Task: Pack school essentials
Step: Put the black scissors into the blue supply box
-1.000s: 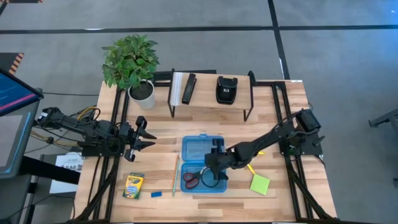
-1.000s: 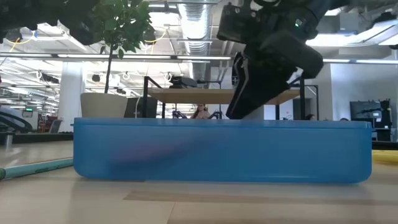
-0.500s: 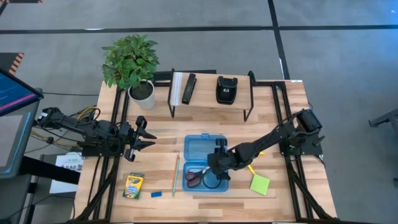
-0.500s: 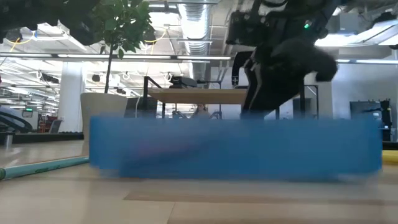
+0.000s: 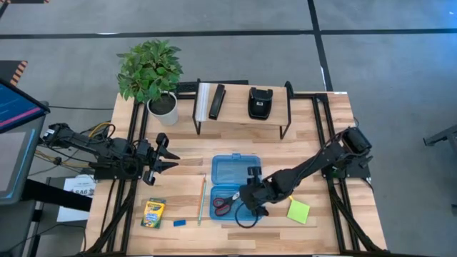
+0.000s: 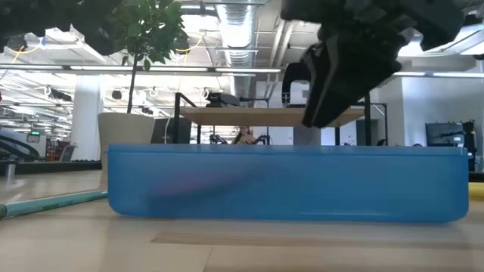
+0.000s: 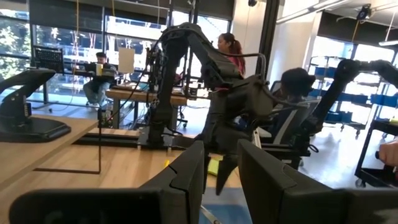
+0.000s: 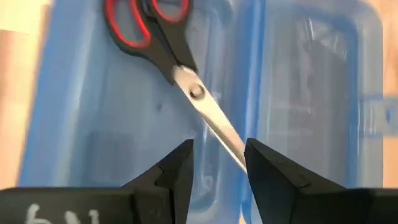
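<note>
Black fingers of the right end effector (image 8: 216,163) stand parted with nothing between them, hovering just above the scissors (image 8: 168,56), whose blade tip runs toward the gap. Over the last second this arm has drawn back toward the near edge of the surface (image 5: 186,187), and the blue case (image 5: 233,187) has slid with it: the low view shows the case (image 6: 287,183) displaced sideways from where it stood a moment ago. The red-handled scissors lie in the near half of the open case, so that item looks packed, though the case being dragged suggests the fingers brushed its wall on the way out.

Outward from there, the lime-green sticky-note pad (image 5: 298,210) lies just beside the right arm, with a yellow pencil partly hidden under the arm. An orange and a green pencil (image 5: 201,200) lie just left of the case, the blue eraser (image 5: 179,223) and crayon box (image 5: 153,213) farther left. All are not yet packed.

The left end effector (image 5: 161,163) waits well apart at the left edge, fingers a little apart and empty.
</note>
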Robot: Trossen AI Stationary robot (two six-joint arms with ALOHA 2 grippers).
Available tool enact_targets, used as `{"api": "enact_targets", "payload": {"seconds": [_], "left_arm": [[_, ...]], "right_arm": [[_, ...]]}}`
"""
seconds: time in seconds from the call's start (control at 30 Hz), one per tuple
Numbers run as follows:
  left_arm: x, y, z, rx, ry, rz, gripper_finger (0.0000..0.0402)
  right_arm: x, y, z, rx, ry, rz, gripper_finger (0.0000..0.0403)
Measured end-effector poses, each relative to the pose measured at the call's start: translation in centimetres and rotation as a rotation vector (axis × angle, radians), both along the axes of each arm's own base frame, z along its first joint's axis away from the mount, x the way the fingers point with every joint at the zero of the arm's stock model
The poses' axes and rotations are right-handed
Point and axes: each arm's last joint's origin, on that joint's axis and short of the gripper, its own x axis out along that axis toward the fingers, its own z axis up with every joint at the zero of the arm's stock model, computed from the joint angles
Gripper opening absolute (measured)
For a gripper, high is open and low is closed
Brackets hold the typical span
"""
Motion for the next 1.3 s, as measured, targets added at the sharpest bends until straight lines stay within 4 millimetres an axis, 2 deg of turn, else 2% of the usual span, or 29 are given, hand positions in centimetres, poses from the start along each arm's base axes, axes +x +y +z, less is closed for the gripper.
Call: {"api": "enact_targets", "payload": {"seconds": [0.17,0.37,0.6,0.8,1.3], "left_arm": [[0.0,0.0,0.0,-0.007,0.001,-0.001,0.0086],[0.0,0.0,0.0,-0.006,0.001,-0.001,0.0086],[0.0,0.0,0.0,-0.006,0.001,-0.001,0.0086],[0.0,0.0,0.0,-0.005,0.003,-0.001,0.0086],[0.0,0.0,0.0,-0.005,0.001,-0.001,0.0086]], "right_arm": [[-0.2,-2.0,-0.4,-0.005,0.082,-0.126,0.0170],[0.7,-3.7,0.1,-0.039,0.033,-0.145,0.0158],[1.0,-5.1,-1.5,-0.060,0.134,-0.142,0.0158],[0.8,-4.0,-1.9,-0.013,0.166,-0.092,0.0160],[-0.9,0.3,-1.6,0.051,0.173,-0.015,0.0161]]}}
